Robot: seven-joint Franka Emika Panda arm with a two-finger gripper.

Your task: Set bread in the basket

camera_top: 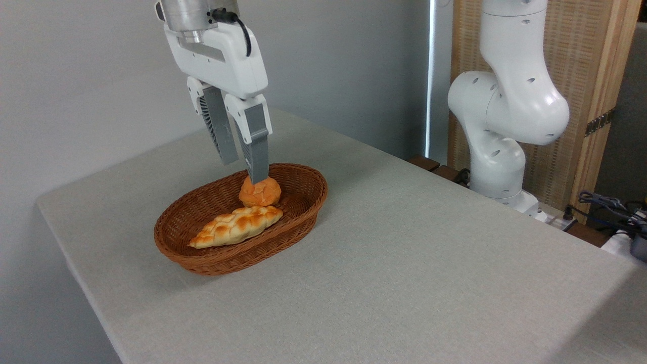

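Observation:
The bread [261,193], a small round orange-brown bun, lies inside the oval reddish-brown wicker basket [228,259], toward its far end. My gripper [244,171] hangs high up, nearer the camera than the bun, and is open, its two grey fingers apart with nothing between them. The nearer fingertip [259,174] overlaps the top of the bun in this view; I cannot tell whether it touches. The other fingertip ends a little higher, above the basket's far rim in this view.
A long pale golden braided loaf [236,226] lies in the basket just in front of the bun. The grey cloth-covered table [404,253] stretches right and forward. The arm's white base [498,151] stands at the table's far right edge, with cables [611,207] beside it.

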